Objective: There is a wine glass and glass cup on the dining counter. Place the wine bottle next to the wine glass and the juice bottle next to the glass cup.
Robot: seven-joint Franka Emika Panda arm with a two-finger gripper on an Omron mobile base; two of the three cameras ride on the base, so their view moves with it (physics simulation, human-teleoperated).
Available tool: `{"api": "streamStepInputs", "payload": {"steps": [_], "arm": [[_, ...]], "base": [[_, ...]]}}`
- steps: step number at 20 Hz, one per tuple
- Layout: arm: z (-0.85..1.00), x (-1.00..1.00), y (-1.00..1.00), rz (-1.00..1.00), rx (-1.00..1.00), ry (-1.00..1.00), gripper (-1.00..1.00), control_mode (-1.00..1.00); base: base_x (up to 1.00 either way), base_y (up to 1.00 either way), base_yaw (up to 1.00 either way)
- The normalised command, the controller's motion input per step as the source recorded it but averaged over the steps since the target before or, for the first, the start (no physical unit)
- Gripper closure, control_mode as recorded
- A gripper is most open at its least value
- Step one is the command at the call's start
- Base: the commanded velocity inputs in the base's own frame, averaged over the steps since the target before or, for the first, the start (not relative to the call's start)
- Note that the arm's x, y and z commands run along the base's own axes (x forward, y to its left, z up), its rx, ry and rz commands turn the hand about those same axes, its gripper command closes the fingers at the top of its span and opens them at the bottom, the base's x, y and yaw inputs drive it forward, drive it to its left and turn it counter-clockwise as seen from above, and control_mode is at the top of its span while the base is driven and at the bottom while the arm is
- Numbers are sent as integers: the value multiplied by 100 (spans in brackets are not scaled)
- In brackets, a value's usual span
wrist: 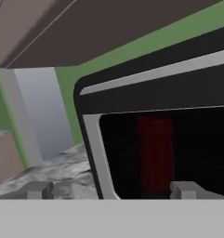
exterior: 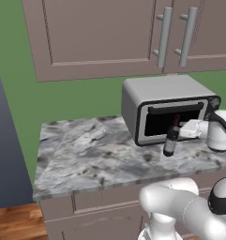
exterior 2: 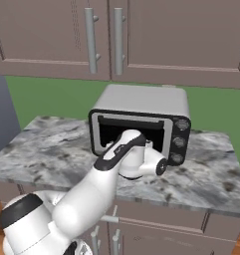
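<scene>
The wine bottle (exterior: 171, 139) stands upright on the small marble worktop (exterior: 86, 150), just in front of the toaster oven (exterior: 166, 110) door, near the middle of the worktop's length and well back from its front edge. The gripper (exterior: 179, 130) sits level with the bottle's dark red neck, jaws spread wide on either side of it, not closed on the glass.

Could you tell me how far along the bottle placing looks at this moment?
Nothing looks placed yet. The wine bottle stands on the small marble worktop before the toaster oven, with the open gripper level with its neck, not gripping. Carrying both bottles to the glasses remains.
</scene>
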Motion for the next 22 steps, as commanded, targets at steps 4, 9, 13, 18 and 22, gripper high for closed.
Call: {"api": "streamStepInputs", "payload": {"steps": [4,9,13,18,22], "arm": [[-2,14,0,0,0,3,-100,-100],[-3,9,-1,0,0,4,-100,-100],[-4,11,-2,0,0,5,-100,-100],[-7,4,-4,0,0,1,-100,-100],[-9,1,-4,0,0,0,-100,-100]], "base": [[0,0,0],[0,0,0],[0,0,0],[0,0,0],[0,0,0]]}}
